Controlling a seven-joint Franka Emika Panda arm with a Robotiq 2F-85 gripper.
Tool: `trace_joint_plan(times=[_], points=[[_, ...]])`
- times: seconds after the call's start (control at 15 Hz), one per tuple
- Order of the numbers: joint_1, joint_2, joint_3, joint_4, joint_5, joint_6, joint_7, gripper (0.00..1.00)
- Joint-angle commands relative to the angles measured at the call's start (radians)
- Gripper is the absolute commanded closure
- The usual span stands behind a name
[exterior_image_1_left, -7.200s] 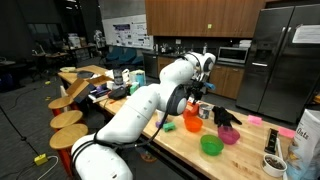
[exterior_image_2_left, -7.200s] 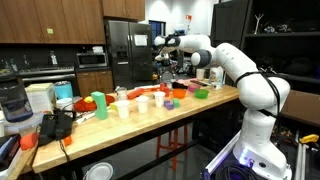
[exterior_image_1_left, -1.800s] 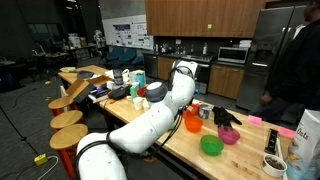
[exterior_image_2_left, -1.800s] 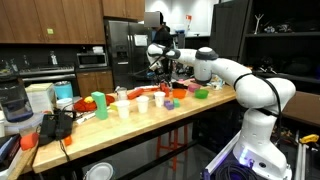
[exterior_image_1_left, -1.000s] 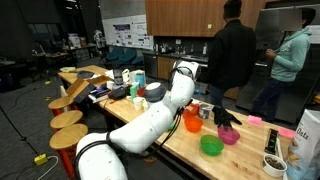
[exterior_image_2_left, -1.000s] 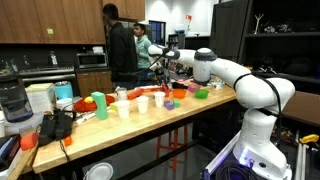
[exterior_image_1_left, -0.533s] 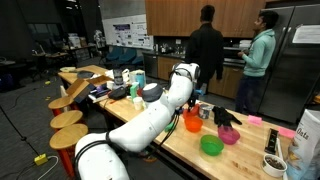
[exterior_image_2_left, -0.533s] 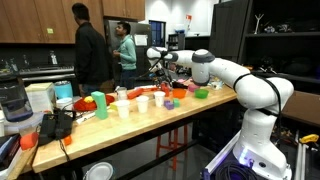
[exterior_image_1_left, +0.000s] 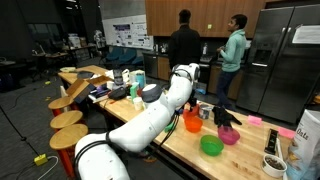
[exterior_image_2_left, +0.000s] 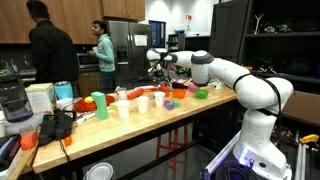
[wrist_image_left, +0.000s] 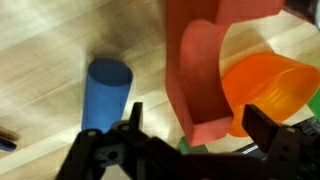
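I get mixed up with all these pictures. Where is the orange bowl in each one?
Exterior view: the orange bowl sits on the wooden table, up and left of the green bowl.
Exterior view: a small orange spot far along the table, left of the green bowl; too small to see well.
Wrist view: at the right, partly behind a red curved thing.
Shared landmark: the wooden table under it in every view.

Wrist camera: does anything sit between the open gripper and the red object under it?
Nothing visible does. The red object shows directly between the gripper's open fingers. The blue cylinder lies to one side and the orange bowl to the other.
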Motion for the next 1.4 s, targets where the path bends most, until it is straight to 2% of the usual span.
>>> trace_joint_plan(times=[0.0, 0.07, 0.13, 0.2, 0.27, 0.4, 0.67, 0.73, 0.87, 1.2, 1.33], points=[[0.009, -0.006, -0.011, 0.016, 0.003, -0.014, 0.019, 0.0], [0.008, -0.007, -0.01, 0.015, 0.006, -0.018, 0.019, 0.06], [0.009, -0.007, -0.011, 0.015, 0.007, -0.024, 0.019, 0.22], [0.008, -0.007, -0.01, 0.015, 0.009, -0.03, 0.019, 0.3], [0.007, -0.008, -0.01, 0.015, 0.009, -0.033, 0.018, 0.31], [0.009, -0.007, -0.009, 0.016, 0.01, -0.039, 0.019, 0.44], [0.007, -0.006, -0.004, 0.018, 0.02, -0.053, 0.018, 0.77], [0.008, -0.007, -0.004, 0.019, 0.021, -0.054, 0.018, 0.81], [0.009, -0.007, -0.005, 0.019, 0.02, -0.056, 0.021, 0.83], [0.016, -0.015, -0.028, 0.014, -0.018, -0.021, 0.033, 0.83], [0.003, -0.058, -0.039, 0.011, -0.05, -0.016, 0.017, 0.83]])
